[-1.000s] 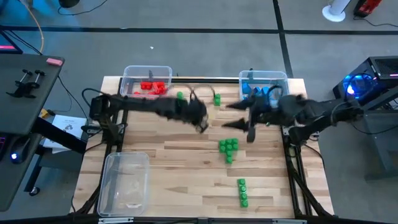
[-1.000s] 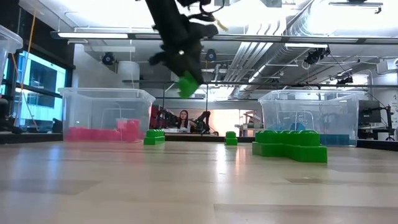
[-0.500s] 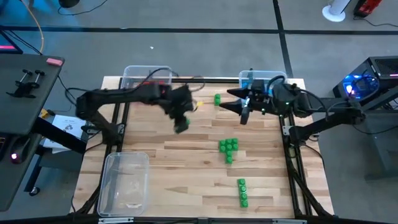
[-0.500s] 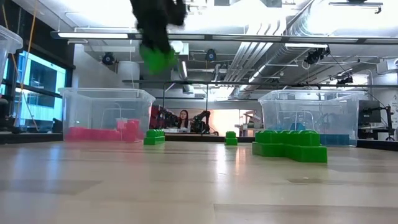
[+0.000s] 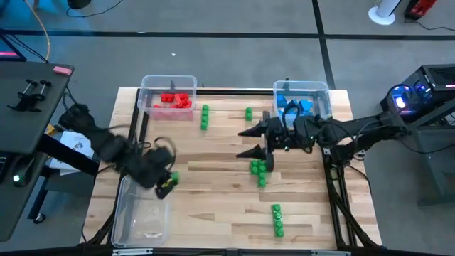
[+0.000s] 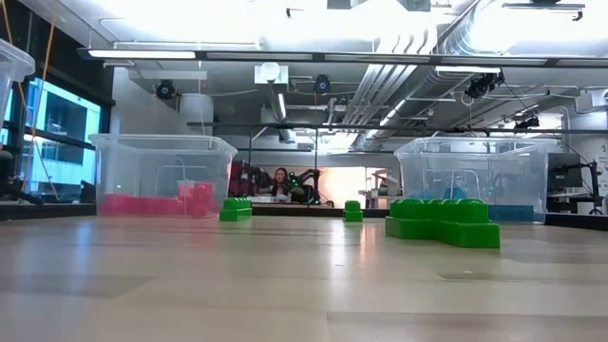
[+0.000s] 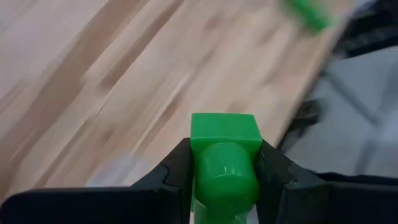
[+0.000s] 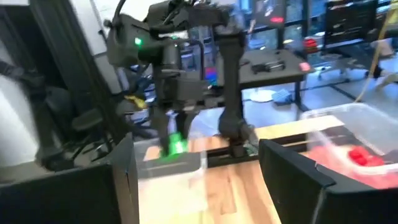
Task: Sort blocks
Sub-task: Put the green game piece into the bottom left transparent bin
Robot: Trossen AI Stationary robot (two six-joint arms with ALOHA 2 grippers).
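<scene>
1. Clear plastic, the near-left bin (image 5: 142,210) looks to hold nothing yet; I take it as the place meant for green blocks.
2. At that bin's far right corner hangs the left claw (image 5: 165,186), closed on a green block (image 7: 224,158); the left wrist view shows the block pinched between both fingers. It sits about over the bin's rim, so this piece is close to delivered but not yet let go.
3. Red blocks (image 5: 173,99) lie gathered in the far-left bin (image 5: 168,80), and no red ones show loose on the tabletop (image 5: 213,163), so red seems finished.
4. Loose green pieces remain: one strip (image 5: 205,116) just right of the red bin and a single block (image 5: 248,113) farther along the far side.
5. Mid-tabletop, a green cluster (image 5: 260,171) waits, with the right claw (image 5: 250,142) spread wide just beside it, likely lining up the next pick.
6. Nearer the front edge lies another green strip (image 5: 277,220), untouched.
7. Blue blocks (image 5: 293,107) sit in the far-right bin (image 5: 301,88); none show loose, so blue also looks done.
8. By my reckoning only green is left: one block in the air, four groups still lying out.
</scene>
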